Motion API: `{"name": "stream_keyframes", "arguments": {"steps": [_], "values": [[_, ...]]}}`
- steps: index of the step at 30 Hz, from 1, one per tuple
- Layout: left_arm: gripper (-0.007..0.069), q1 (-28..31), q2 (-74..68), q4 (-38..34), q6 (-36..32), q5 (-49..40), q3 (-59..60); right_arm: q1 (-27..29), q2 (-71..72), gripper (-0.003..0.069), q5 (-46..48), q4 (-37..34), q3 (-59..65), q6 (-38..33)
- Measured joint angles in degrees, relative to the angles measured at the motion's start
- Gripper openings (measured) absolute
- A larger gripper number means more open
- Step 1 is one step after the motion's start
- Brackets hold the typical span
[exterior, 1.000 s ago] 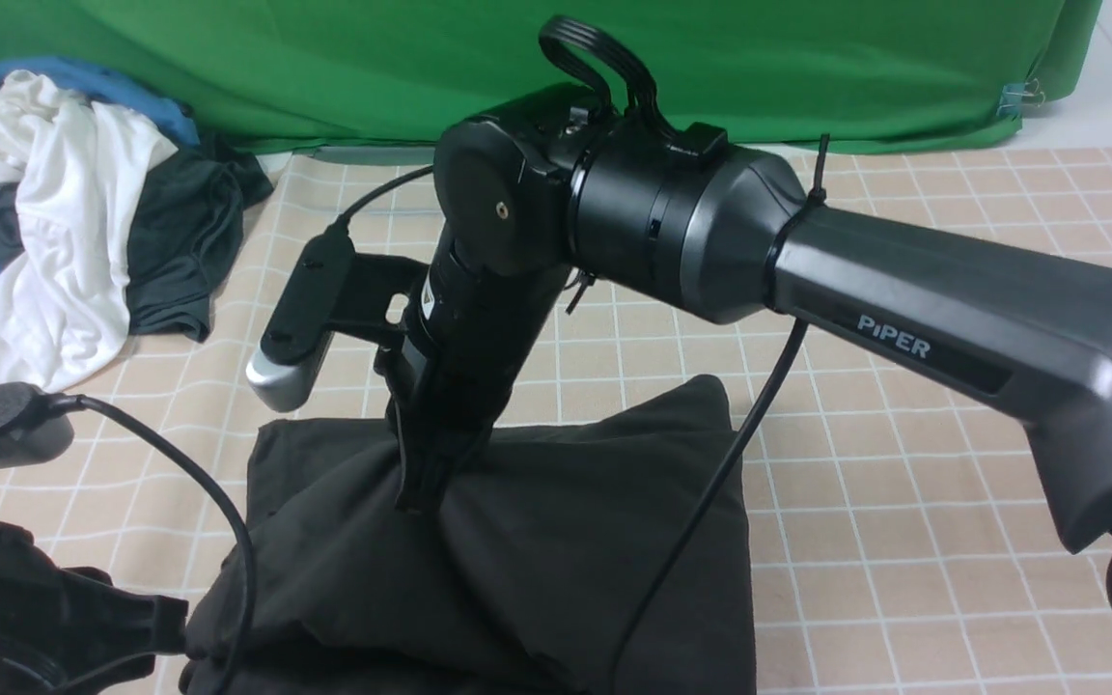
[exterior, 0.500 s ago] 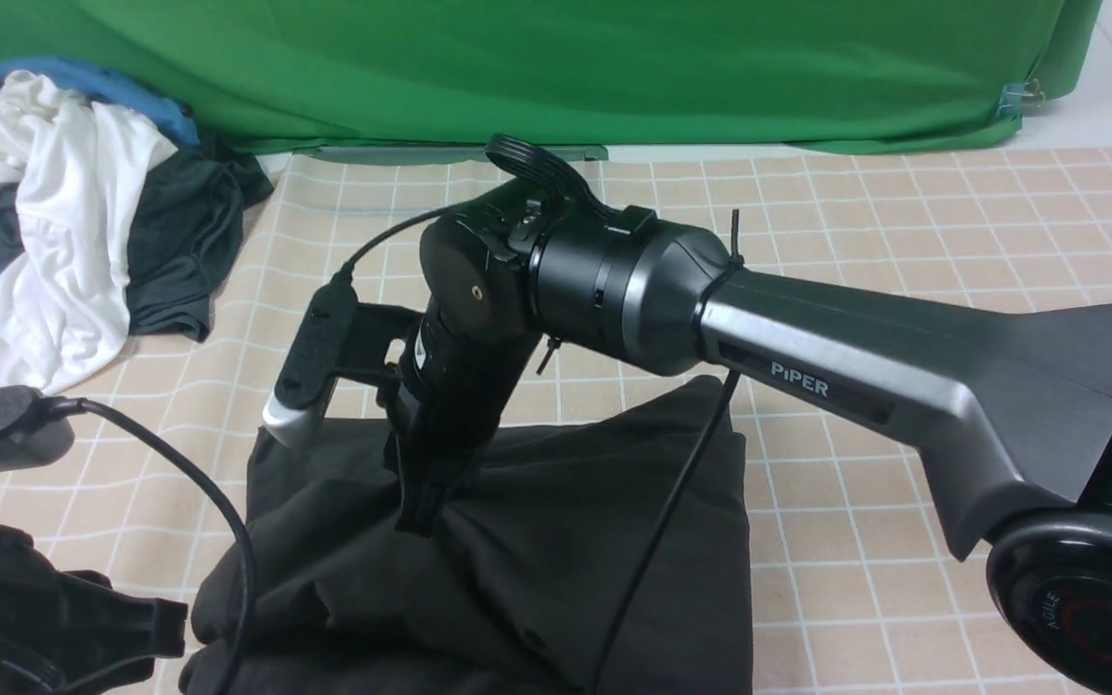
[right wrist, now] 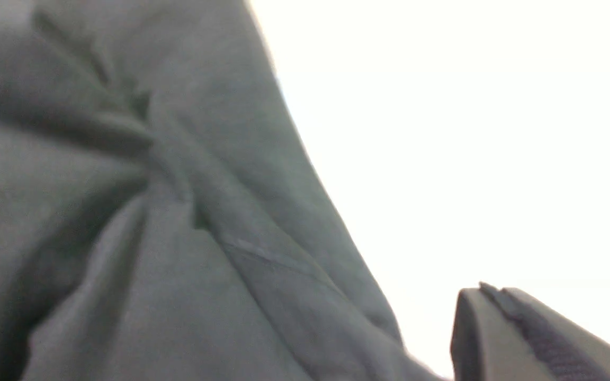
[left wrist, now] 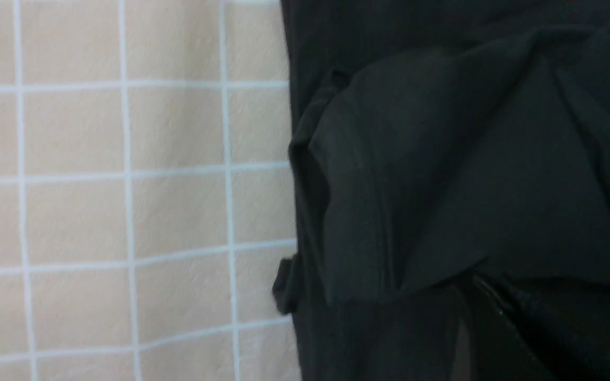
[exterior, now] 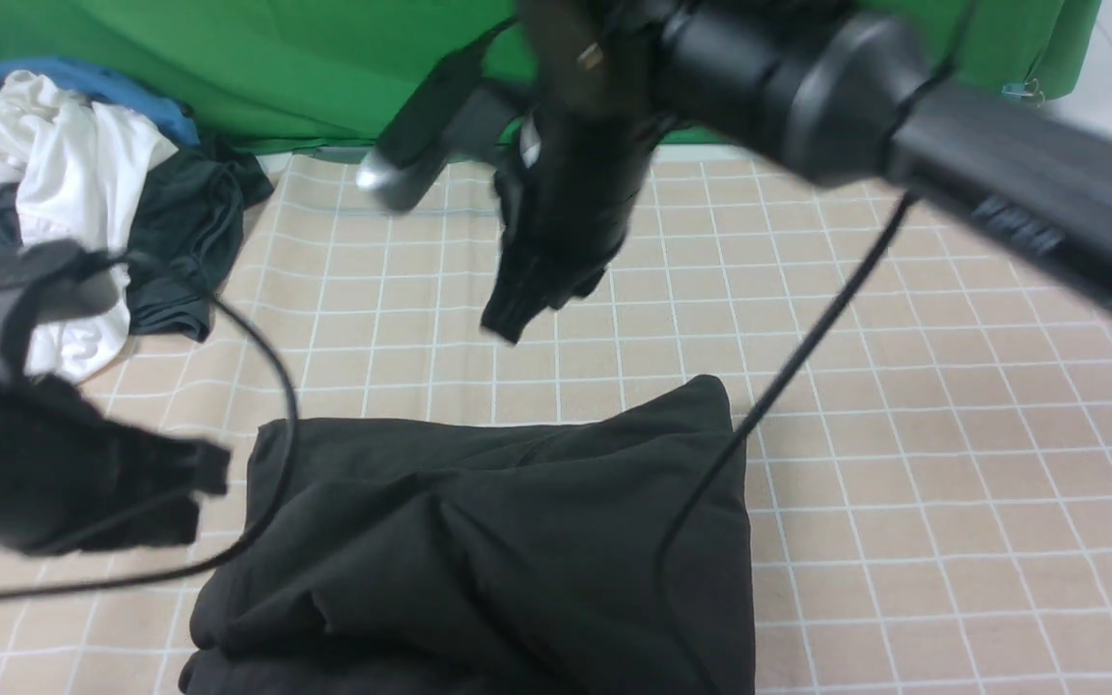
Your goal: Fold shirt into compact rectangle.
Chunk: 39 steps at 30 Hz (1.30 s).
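The black shirt [exterior: 498, 541] lies folded into a rough rectangle at the near middle of the checked cloth, with creases across its top. No logo or label shows. My right gripper [exterior: 510, 323] hangs blurred in the air above and beyond the shirt, shut and holding nothing; in the right wrist view its fingertips [right wrist: 487, 296] sit together beside the grey-looking shirt [right wrist: 151, 211]. My left gripper [exterior: 213, 473], also blurred, is raised just left of the shirt's left edge. In the left wrist view its dark tip [left wrist: 477, 280] looks shut over the shirt [left wrist: 442, 159].
A heap of other clothes sits at the far left: a white garment [exterior: 54, 193], a blue one [exterior: 102, 82] and a dark teal-black one [exterior: 184, 241]. A green backdrop [exterior: 324, 58] closes the far side. Black cables [exterior: 788, 386] hang from both arms over the checked cloth [exterior: 903, 463].
My right gripper has lifted off the shirt's top and swung up and away toward the backdrop. My left gripper has risen from the shirt's near-left corner. The shirt stays lying folded.
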<state>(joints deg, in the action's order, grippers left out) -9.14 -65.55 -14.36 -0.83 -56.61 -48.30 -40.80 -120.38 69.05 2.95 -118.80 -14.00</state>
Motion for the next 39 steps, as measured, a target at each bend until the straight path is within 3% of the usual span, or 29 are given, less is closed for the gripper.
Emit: {"name": "stream_keyframes", "arguments": {"steps": [3,7,11,14,19,23,28,39], "values": [[0.0018,0.00,-6.33,-6.58,-5.35,0.90,-1.42,3.97,4.44,0.0034,0.08,-9.01,6.89,0.74],[0.0018,-2.00,-13.52,-10.94,-10.11,2.44,-1.49,6.32,10.01,0.0034,0.30,-13.52,16.82,0.74],[0.0018,-6.10,-20.53,-10.42,-11.03,9.26,-1.60,6.85,14.74,0.0034,-0.95,-14.29,27.82,0.33],[0.0018,-6.24,-25.30,-6.57,-7.43,12.02,-2.28,6.85,16.25,0.0034,-4.17,-15.44,32.28,0.28],[0.0018,-3.50,-31.25,0.07,-1.10,14.48,-3.63,6.85,16.38,0.0034,-7.87,-20.38,34.68,-1.62],[0.0018,-1.34,-32.00,0.33,-0.58,14.67,-3.92,6.73,16.38,0.0034,-8.61,-26.26,34.67,-4.88],[0.0018,-0.69,-27.79,0.84,-0.58,11.02,-3.92,5.63,16.38,0.0034,-8.76,-27.54,34.67,-5.73],[0.0018,-0.58,-18.04,-7.24,-7.08,4.97,-2.85,-1.24,10.39,0.0034,-9.25,-28.28,34.67,-5.70]]}}
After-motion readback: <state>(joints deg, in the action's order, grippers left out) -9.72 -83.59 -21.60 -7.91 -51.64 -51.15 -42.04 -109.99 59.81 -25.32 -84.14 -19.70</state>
